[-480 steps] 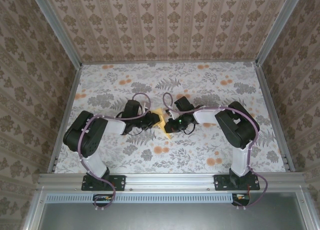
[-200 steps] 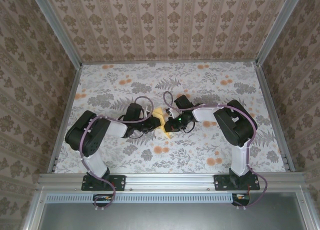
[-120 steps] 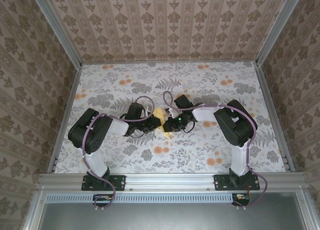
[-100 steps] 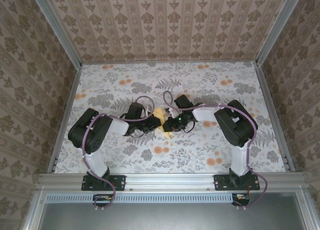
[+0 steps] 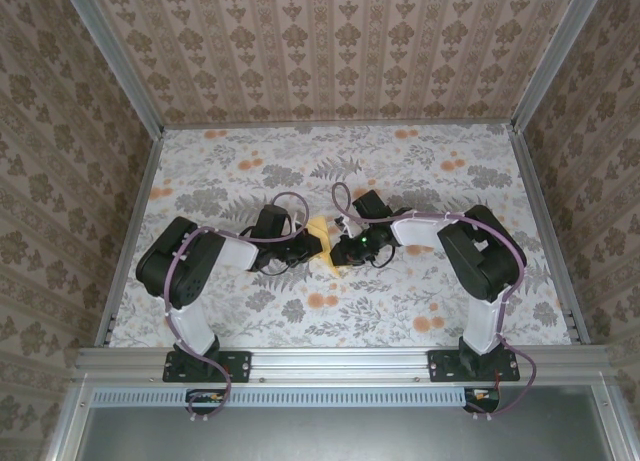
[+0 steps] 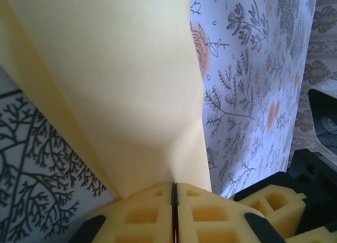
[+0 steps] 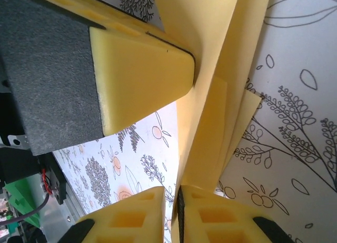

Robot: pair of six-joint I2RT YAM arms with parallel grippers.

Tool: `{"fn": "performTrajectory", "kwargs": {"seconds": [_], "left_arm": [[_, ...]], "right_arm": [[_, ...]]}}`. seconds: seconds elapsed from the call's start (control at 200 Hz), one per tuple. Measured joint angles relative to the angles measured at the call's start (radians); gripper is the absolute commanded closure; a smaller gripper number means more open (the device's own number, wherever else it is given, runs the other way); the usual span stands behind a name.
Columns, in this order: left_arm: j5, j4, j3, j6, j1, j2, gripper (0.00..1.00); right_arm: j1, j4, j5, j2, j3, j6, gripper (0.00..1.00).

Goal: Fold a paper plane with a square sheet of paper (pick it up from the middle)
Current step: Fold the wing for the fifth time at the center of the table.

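Note:
The square sheet of paper (image 5: 321,228) is plain yellow and folded into several layers. It is held above the table's middle between both grippers. My left gripper (image 5: 316,243) is shut on its fold; in the left wrist view the paper (image 6: 121,85) rises from the closed pads of the left gripper (image 6: 174,187). My right gripper (image 5: 340,252) meets it from the right. In the right wrist view the layered paper (image 7: 210,69) runs down into the narrow slit of the right gripper (image 7: 178,196), whose pads stand slightly open around its edge. The left gripper's foam finger (image 7: 137,74) presses the paper above.
The floral tablecloth (image 5: 400,171) covers the table, with orange printed blotches (image 5: 322,301) near the front. Patterned walls and metal rails (image 5: 545,231) close in the back and both sides. The right gripper's foam pad (image 6: 274,201) sits close beside the left fingers.
The left arm has lowered its gripper a little. The right arm's elbow has swung a little right and its gripper has shifted on the paper. The paper stays between both grippers.

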Motion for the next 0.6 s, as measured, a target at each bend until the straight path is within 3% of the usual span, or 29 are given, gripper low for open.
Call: {"fn": "performTrajectory", "kwargs": {"seconds": [0.29,0.6], "left_arm": [[-0.002,-0.006,0.002,0.000,0.000,0.000,0.90],[-0.003,-0.021,0.009,0.000,0.000,0.000,0.90]], "right_arm": [[0.000,0.000,0.000,0.038,0.000,0.002,0.90],[-0.003,-0.002,-0.013,0.045,0.002,0.002,0.82]]}}
